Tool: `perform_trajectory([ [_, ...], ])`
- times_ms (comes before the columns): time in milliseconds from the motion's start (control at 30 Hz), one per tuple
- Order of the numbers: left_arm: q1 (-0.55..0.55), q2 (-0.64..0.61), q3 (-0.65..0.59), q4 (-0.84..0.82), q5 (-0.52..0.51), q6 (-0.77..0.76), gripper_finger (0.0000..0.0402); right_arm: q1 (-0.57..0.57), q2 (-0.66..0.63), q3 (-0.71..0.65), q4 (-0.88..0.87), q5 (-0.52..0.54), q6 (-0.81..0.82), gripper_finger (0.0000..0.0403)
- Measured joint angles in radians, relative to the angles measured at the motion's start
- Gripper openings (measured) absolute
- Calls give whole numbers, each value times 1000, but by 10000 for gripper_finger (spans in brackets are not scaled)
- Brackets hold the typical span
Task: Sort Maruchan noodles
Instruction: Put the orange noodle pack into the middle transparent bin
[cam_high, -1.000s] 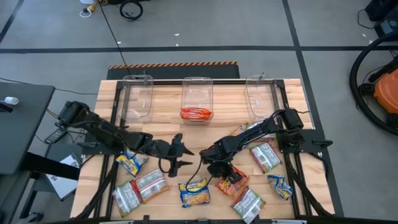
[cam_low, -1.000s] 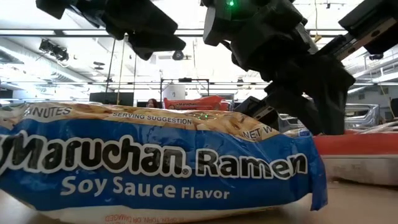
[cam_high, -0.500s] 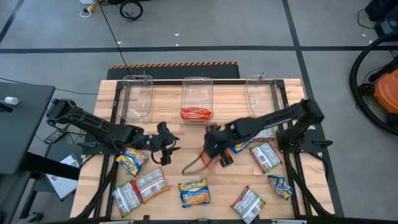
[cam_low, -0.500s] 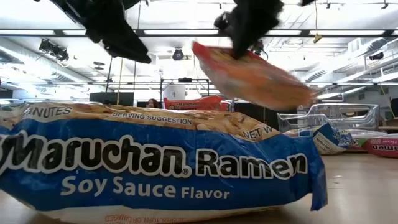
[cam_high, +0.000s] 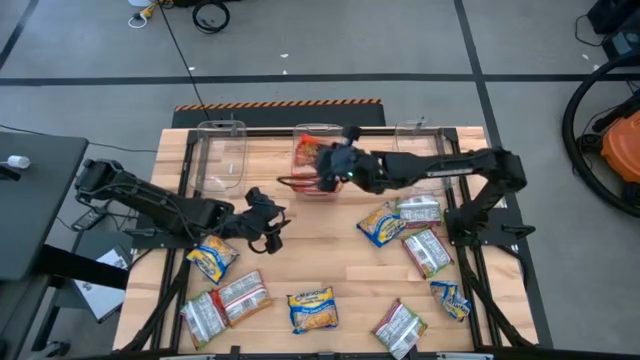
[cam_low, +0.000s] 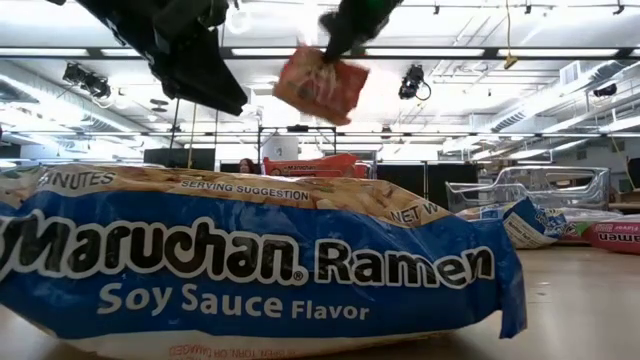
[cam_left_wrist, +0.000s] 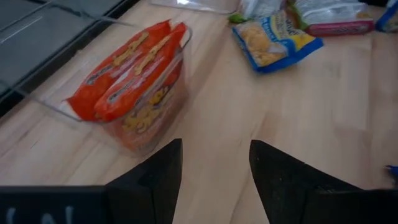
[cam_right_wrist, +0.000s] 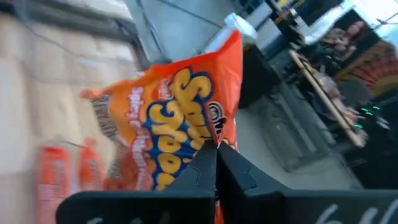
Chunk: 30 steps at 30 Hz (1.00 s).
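Counting the packets, we found twelve. Three were orange: two stood on edge side by side inside the middle bin (cam_high: 335, 192), and the third orange packet (cam_high: 312, 160) hung over that bin, pinched at one edge by the right gripper (cam_high: 338, 166), whose jaws were pressed together on the wrapper. Four were yellow packets: one (cam_high: 380, 225) lay just to the right of the middle bin and nearer the front edge, one (cam_high: 208, 262) to the left of it and nearer the front, one (cam_high: 313, 308) almost straight in front of it at the table's near edge, and one (cam_high: 450, 298) far to the right front. Five were silver packets: two (cam_high: 418, 210) (cam_high: 428, 252) lay to the right of the middle bin beside the first yellow one, one (cam_high: 400, 327) at the right front, and two (cam_high: 243, 295) (cam_high: 205, 318) together at the left front.

We counted three clear bins in a row along the far edge of the table (cam_high: 300, 250); the left bin (cam_high: 222, 158) and the right bin (cam_high: 415, 152) flanked the middle bin.

The left gripper (cam_high: 274, 226) hovered in front of the middle bin and a little to its left, jaws spread with nothing between them.

From table height, the near yellow packet filled the foreground and hid the middle bin and most of the table behind it.
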Motion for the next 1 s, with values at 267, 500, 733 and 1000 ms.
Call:
perform_trajectory([
  [267, 69, -9, 0, -80, 0, 1, 192, -139, 159, -29, 106, -11, -80, 5],
  [500, 129, -33, 0, -175, 10, 7, 192, -185, 263, -29, 106, -143, -79, 6],
  [733, 141, -38, 0, -172, 29, 11, 192, -176, 271, -29, 52, -242, -33, 6],
  [1000, 141, -38, 0, -170, 56, 26, 192, -175, 268, -29, -14, -336, 64, 6],
])
